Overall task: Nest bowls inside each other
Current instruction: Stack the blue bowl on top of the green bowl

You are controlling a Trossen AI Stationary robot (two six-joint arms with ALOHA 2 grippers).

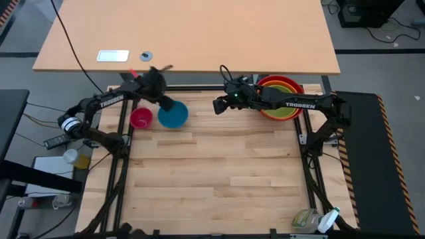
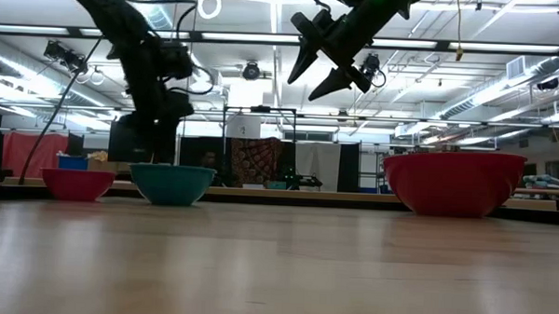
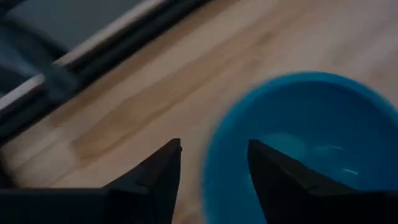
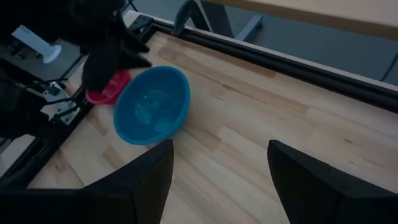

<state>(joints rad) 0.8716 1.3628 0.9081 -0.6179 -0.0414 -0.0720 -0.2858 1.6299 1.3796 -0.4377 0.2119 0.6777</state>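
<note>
The blue bowl (image 1: 174, 117) (image 3: 311, 137) stands on its base at the table's far left. The smaller pink bowl (image 1: 141, 119) (image 4: 109, 87) stands just left of it. At the far right the red bowl (image 1: 265, 83) (image 2: 454, 182) holds the orange bowl (image 1: 295, 86) and the green bowl (image 1: 284, 111) nested inside it. My left gripper (image 1: 166, 104) (image 3: 214, 149) is open above the blue bowl's far-left rim, which shows below the gap between its fingers. My right gripper (image 1: 216, 105) (image 2: 310, 74) hangs open, high over the table between the blue bowl and the red stack.
Bare wooden tabletop (image 1: 212, 172) stretches across the middle and the near side. A light desk (image 1: 186, 33) stands beyond the far edge. A spray bottle (image 1: 319, 220) lies on the near right corner, and small items (image 1: 70, 156) sit beside the left frame.
</note>
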